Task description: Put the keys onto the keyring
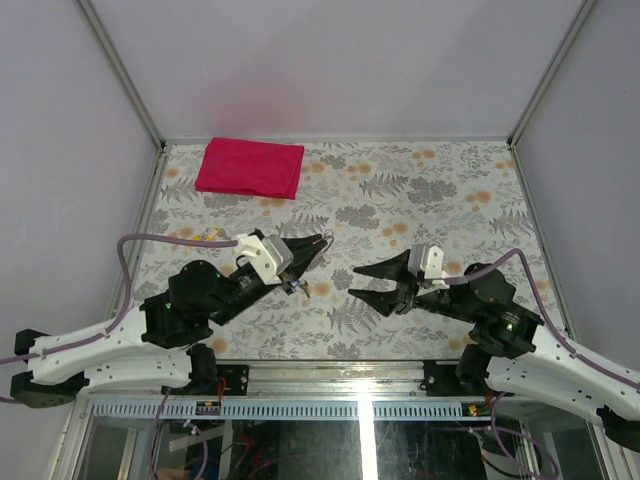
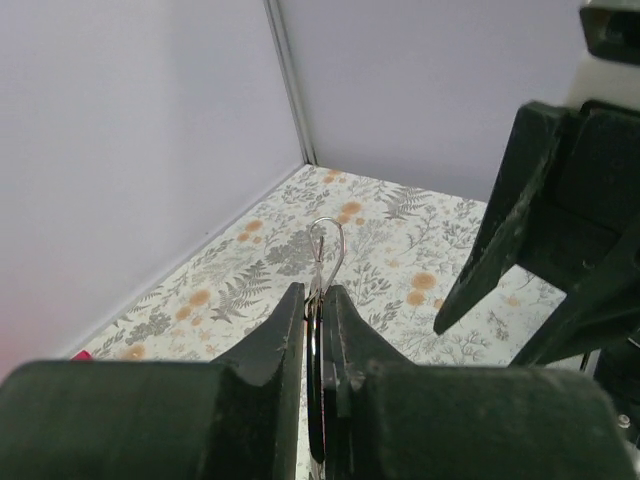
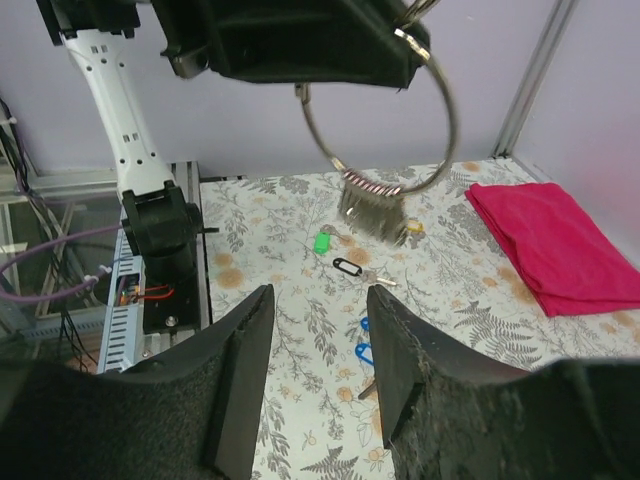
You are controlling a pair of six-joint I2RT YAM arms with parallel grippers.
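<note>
My left gripper [image 1: 318,243] is held above the table and shut on the keyring [image 3: 452,130], a silver wire ring that hangs below its jaws in the right wrist view. In the left wrist view a thin wire loop [image 2: 327,248] sticks out past the shut fingertips [image 2: 290,305]. Two blue-headed keys [image 3: 363,348] lie on the table below, between my right gripper's fingers in the right wrist view. My right gripper [image 1: 354,282] is open and empty, facing the left gripper a short way to its right. It also shows in the left wrist view [image 2: 500,240].
A green tag [image 3: 321,241], a dark oval clip [image 3: 346,266] with a small key, and a yellow tag [image 3: 413,227] lie on the floral table beyond the blue keys. A folded red cloth [image 1: 250,168] lies at the back left. Walls enclose the table on three sides.
</note>
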